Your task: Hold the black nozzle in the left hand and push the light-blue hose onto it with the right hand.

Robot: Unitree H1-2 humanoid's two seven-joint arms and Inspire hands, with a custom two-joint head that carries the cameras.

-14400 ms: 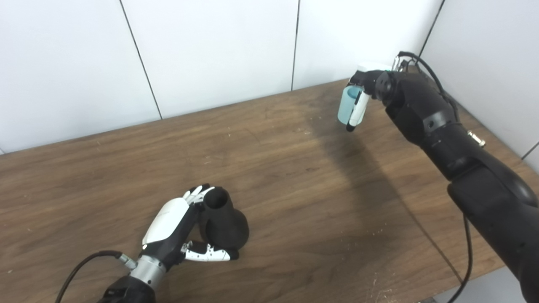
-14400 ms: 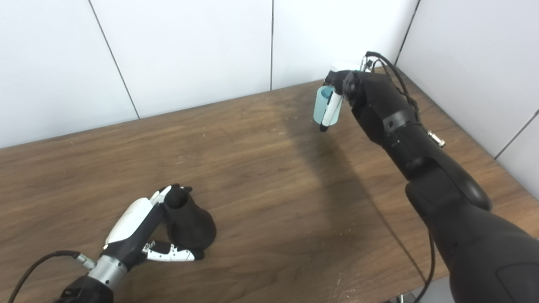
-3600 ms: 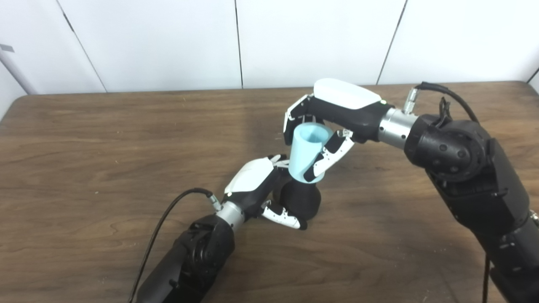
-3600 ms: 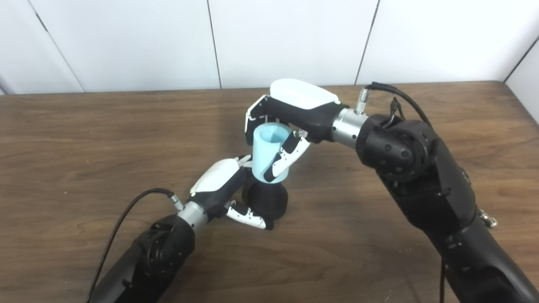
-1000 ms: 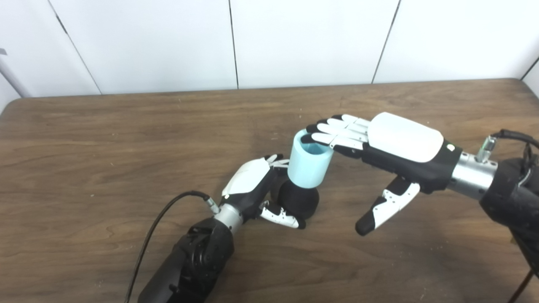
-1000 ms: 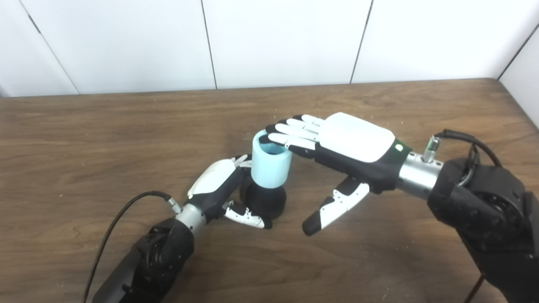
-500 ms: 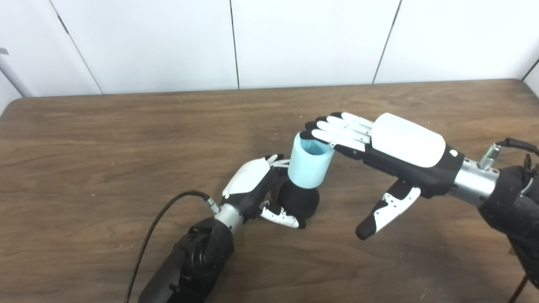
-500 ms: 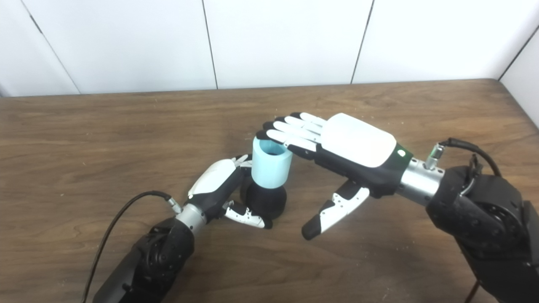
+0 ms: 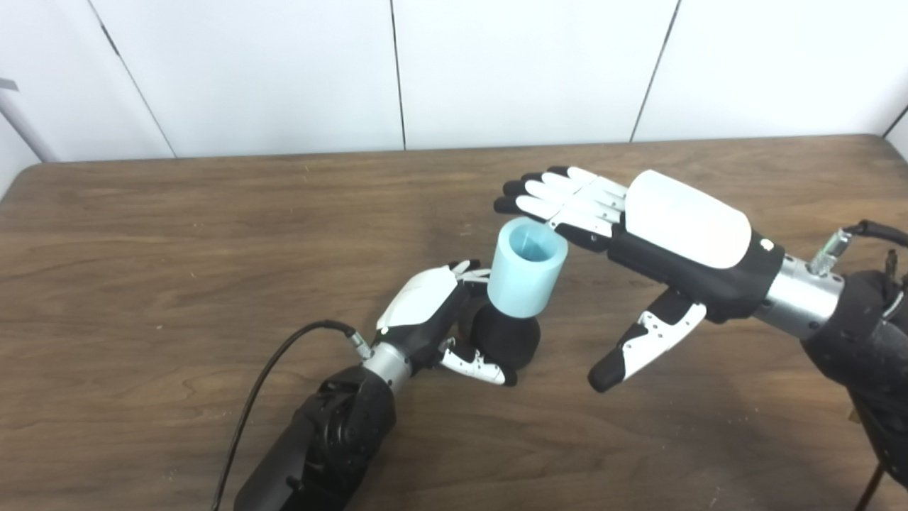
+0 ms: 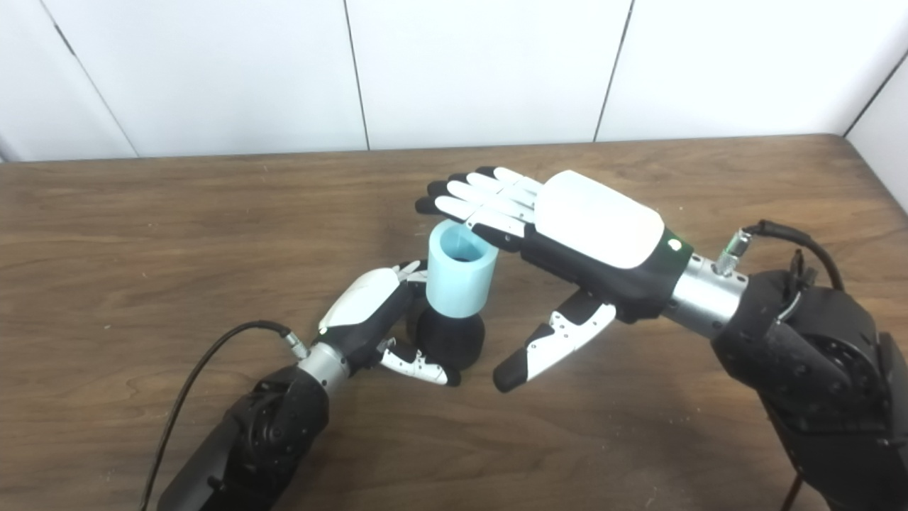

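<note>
Light-blue hose (image 9: pixel 528 267) atop black nozzle (image 9: pixel 504 342)

Your two head cameras, side by side, looking down from the near side, sharing the table (image 9: pixel 142 234) and far wall (image 10: pixel 482 64).

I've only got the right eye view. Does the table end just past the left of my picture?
Observer: Yes. The left eye view shows the table ending in a rounded far left corner against the wall.
Operator: Anything on that wall?
Observer: A small grey piece pokes in at the picture's left edge; too little shows to name it.
Operator: The bore looks dark inside to me.
Observer: From the left, the light-blue hose shows only light-blue wall inside.
</note>
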